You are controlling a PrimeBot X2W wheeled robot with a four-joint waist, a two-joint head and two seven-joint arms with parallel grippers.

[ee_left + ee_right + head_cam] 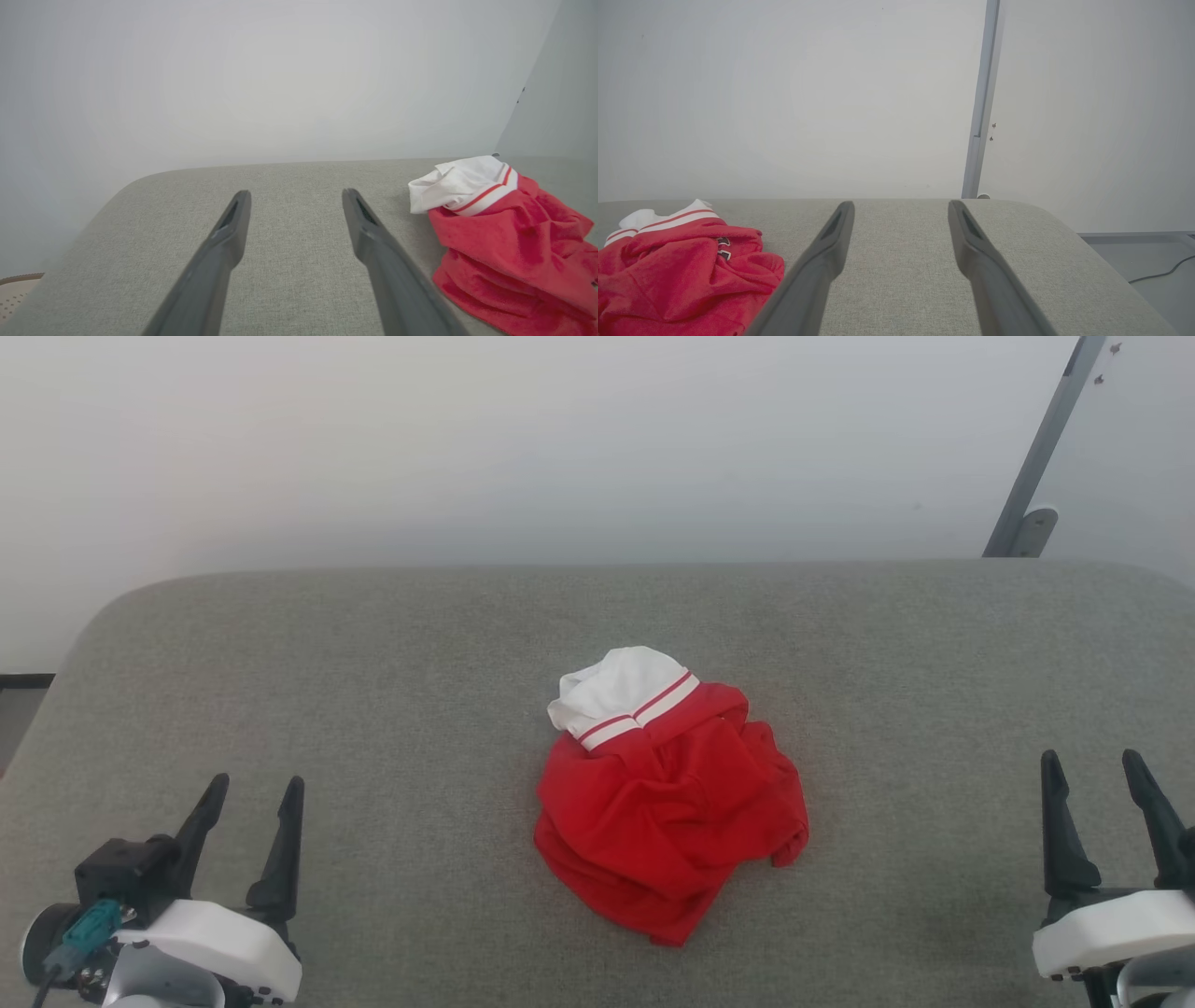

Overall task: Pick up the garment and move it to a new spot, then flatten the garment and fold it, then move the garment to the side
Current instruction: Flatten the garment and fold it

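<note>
The garment [667, 803] lies crumpled in a heap at the middle of the grey padded table [373, 653], red with a white, red-striped sleeve on its far side. My left gripper [257, 786] stands open at the lower left, well apart from the heap. My right gripper [1092, 761] stands open at the lower right, also apart. In the left wrist view the garment [509, 238] is to the right of the open left gripper [295, 193]. The right wrist view has the garment [682, 275] left of the open right gripper [900, 205]. Nothing is between either pair of fingers.
A white wall runs behind the table. A grey metal post [1041, 453] leans at the back right and shows as a grey post [983, 98] in the right wrist view. A beige perforated basket [14, 291] sits beyond the table's left edge. A cable [1162, 273] lies on the floor.
</note>
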